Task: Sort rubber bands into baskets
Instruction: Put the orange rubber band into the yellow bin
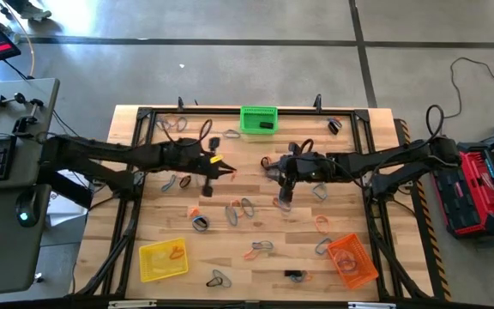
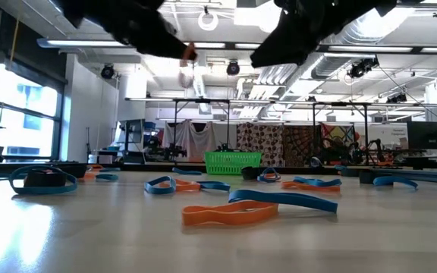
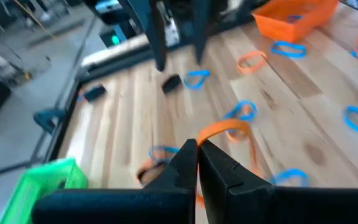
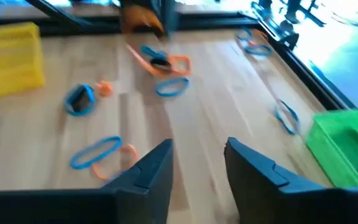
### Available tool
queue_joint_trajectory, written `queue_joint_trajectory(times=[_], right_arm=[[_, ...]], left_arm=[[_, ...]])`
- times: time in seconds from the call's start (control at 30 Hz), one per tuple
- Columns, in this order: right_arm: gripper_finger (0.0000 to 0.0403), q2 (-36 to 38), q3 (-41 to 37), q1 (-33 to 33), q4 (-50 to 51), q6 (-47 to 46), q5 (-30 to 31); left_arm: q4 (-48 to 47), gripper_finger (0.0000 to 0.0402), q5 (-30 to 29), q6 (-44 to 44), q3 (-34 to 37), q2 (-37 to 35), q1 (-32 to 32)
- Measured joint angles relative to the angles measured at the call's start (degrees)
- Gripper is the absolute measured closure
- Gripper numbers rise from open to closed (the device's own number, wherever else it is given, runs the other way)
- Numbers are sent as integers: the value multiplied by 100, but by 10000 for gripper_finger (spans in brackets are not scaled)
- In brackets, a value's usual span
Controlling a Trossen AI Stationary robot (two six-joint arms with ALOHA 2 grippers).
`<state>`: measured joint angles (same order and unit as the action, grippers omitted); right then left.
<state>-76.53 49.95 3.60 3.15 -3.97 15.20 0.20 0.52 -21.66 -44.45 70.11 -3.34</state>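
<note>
My left gripper (image 1: 227, 170) hangs over the middle of the table, shut on an orange rubber band (image 3: 229, 129). My right gripper (image 4: 197, 155) faces it from the right (image 1: 269, 163), open, with nothing between its fingers. Several blue and orange rubber bands (image 1: 247, 207) lie flat on the wooden table (image 1: 350, 215). The green basket (image 1: 258, 119) stands at the far edge, the yellow basket (image 1: 163, 258) near left and the orange basket (image 1: 352, 260) near right. In the low view both grippers show only at the top edge. My left gripper pinches the orange band between its two fingertips (image 3: 190, 152). The pinched part is one end of the loop (image 3: 205, 133). The rest of the loop curves out past the tips. The fingers slant down toward the table's right side, and the band is lifted clear of the table.
Black frame bars (image 1: 144, 137) run round the tabletop. A black block lies in the green basket and an orange band in the yellow basket (image 1: 177, 251). A small black object (image 1: 294, 275) sits near the front edge. Bare wood lies between the two grippers.
</note>
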Motion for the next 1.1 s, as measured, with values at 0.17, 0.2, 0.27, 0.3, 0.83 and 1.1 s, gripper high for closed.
queue_joint_trajectory(times=[0.17,0.2,0.27,0.3,0.83,1.1], right_arm=[[334,0,-2,-80,188,6,113],[348,0,-5,-107,193,31,111],[379,0,-9,-142,219,126,85],[391,0,-9,-152,222,152,80],[399,0,-15,-213,231,297,43],[402,0,-17,-213,272,298,46]], left_arm=[[-1132,401,3,359,0,-883,270],[-1330,401,1,445,0,-1030,358],[-1697,401,3,640,0,-1293,551],[-1898,401,3,757,0,-1390,656],[-4805,401,-614,3132,-580,-1288,3133],[-5806,401,-269,4566,-1359,-440,4393]])
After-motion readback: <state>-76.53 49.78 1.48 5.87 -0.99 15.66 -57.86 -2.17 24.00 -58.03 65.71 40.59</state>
